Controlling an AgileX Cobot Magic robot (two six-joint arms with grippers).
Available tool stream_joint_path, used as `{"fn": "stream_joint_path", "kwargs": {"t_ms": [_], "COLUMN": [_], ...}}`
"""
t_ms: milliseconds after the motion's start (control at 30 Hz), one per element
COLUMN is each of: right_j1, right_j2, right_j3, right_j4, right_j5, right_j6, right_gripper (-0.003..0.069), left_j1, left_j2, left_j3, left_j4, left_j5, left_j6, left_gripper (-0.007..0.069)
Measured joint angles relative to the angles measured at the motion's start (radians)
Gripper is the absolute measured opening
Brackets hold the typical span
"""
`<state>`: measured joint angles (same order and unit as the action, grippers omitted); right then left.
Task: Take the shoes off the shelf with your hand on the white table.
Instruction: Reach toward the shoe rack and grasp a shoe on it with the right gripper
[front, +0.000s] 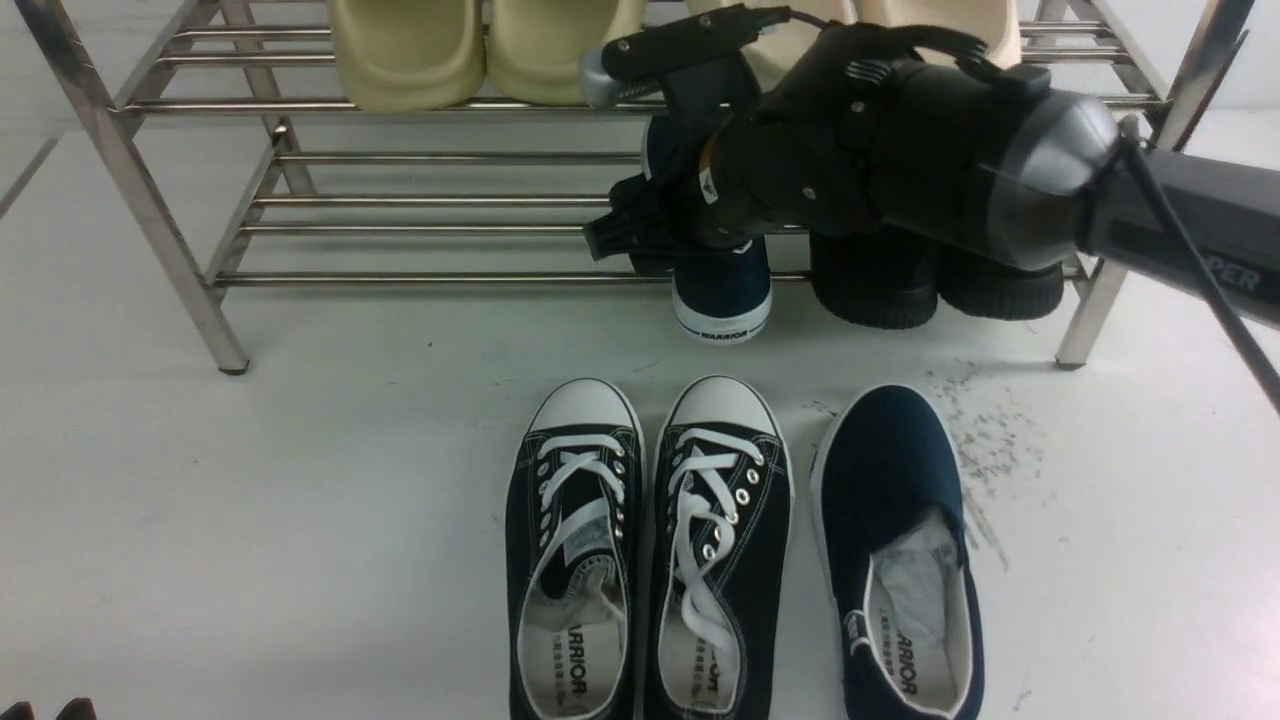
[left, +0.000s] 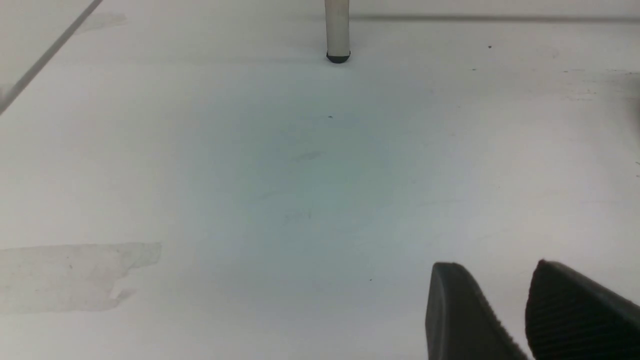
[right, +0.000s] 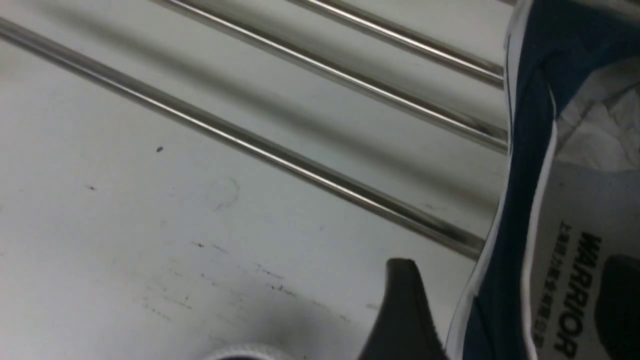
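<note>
White table (front: 250, 520), shelf (front: 430, 278) at 12 o'clock; your right gripper (right: 510, 305) sits spread astride the navy shoe (front: 722, 290); left gripper (left: 500, 285) barely parted.

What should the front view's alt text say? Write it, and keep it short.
The right claw reaches into a steel shelf at a navy shoe on its lower tier, beside black shoes. On the white table in front lie two black lace-up sneakers and the other navy shoe; beige shoes sit on the upper tier.
</note>
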<state>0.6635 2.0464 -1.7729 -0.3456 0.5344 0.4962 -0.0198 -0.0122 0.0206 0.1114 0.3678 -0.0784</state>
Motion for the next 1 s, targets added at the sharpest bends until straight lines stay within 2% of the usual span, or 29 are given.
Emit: {"fn": "stream_joint_path", "kwargs": {"t_ms": [700, 767, 900, 933, 967, 1000], "right_j1": [-0.003, -0.003, -0.004, -0.004, -0.005, -0.005], "right_j2": [0.111, 0.114, 0.117, 0.118, 0.119, 0.119], "right_j3": [-0.010, -0.010, -0.010, -0.010, -0.010, -0.010], "right_j4": [-0.143, -0.148, -0.161, -0.161, -0.158, -0.155], "right_j5": [-0.051, -0.051, -0.032, -0.029, -0.024, -0.024], "right_j6": [0.003, 0.003, 0.003, 0.003, 0.003, 0.003], "right_gripper": [0.0482, 0.0454, 0.0280, 0.0256, 0.0161, 0.0104], "left_j1": [0.000, 0.000, 0.000, 0.000, 0.000, 0.000], "left_j2": [0.000, 0.000, 0.000, 0.000, 0.000, 0.000], "left_j3": [0.000, 0.000, 0.000, 0.000, 0.000, 0.000], "left_j4": [0.008, 0.008, 0.008, 0.008, 0.009, 0.009], "left_j5": [0.000, 0.000, 0.000, 0.000, 0.000, 0.000], "left_j6": [0.000, 0.000, 0.000, 0.000, 0.000, 0.000], "left_gripper": [0.0242, 0.0242, 0.0242, 0.0242, 0.0242, 0.0242]}}
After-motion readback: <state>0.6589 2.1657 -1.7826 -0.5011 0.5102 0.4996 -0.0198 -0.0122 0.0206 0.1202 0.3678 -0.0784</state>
